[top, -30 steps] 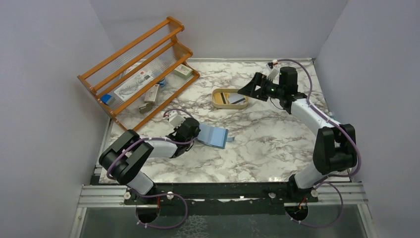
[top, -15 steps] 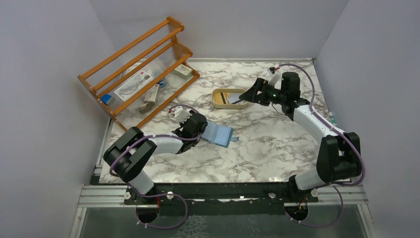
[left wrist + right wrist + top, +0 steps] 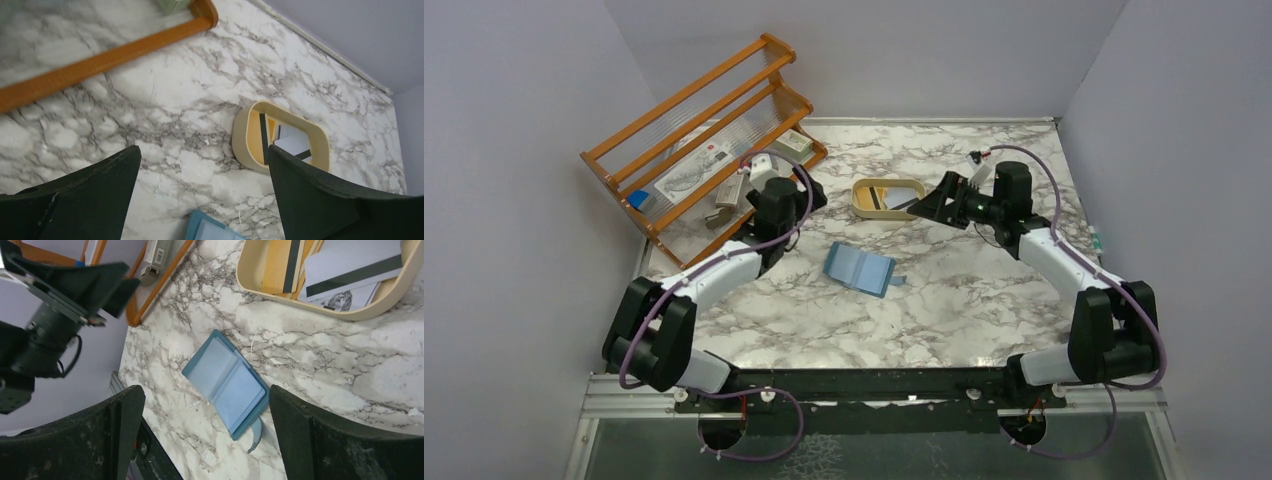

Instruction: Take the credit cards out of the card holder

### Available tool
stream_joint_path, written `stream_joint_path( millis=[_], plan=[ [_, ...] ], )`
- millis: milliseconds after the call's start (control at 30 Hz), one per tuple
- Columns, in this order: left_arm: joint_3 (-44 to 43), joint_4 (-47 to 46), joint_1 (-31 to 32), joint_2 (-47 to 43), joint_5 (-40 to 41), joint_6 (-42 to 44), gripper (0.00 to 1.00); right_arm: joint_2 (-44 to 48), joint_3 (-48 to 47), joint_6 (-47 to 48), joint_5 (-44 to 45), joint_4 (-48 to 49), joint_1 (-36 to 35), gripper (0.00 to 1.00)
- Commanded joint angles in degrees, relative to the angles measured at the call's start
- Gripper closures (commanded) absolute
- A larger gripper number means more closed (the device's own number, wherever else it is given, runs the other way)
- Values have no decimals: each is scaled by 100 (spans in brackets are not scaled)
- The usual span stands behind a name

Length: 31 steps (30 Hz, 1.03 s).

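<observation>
The left hand (image 3: 204, 152) and right hand (image 3: 929, 198) hang spread, empty. Between them the teal-blue folding card holder (image 3: 227, 385) lies open on the marble desk (image 3: 310, 355), slots seemingly bare. The thin plastic credit cards (image 3: 350, 265) lie in the cream tray (image 3: 380, 304). Probably finished: retract.

The left gripper (image 3: 204, 159) has come off the card holder's (image 3: 860, 268) left edge and swung up and away to its far left, beside the wooden rack (image 3: 714, 150). The holder now lies uncovered. The right gripper (image 3: 919, 206) has dropped slightly nearer it.
</observation>
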<state>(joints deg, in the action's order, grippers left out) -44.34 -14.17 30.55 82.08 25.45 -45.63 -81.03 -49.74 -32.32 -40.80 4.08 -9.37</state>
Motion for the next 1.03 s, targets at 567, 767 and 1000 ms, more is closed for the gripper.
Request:
stream_joint_path(
  millis=[567, 767, 1000],
  plan=[
    [-500, 878, -747, -1291, -2396, 3301, 1, 1104, 813, 83, 740, -51, 16, 0],
    [-494, 906, -752, -1427, -2322, 3331, 1, 1162, 789, 171, 869, -47, 15, 0],
    [-423, 892, -750, -1610, -2154, 3323, 1, 1335, 836, 220, 913, -8, 21, 0]
  ],
)
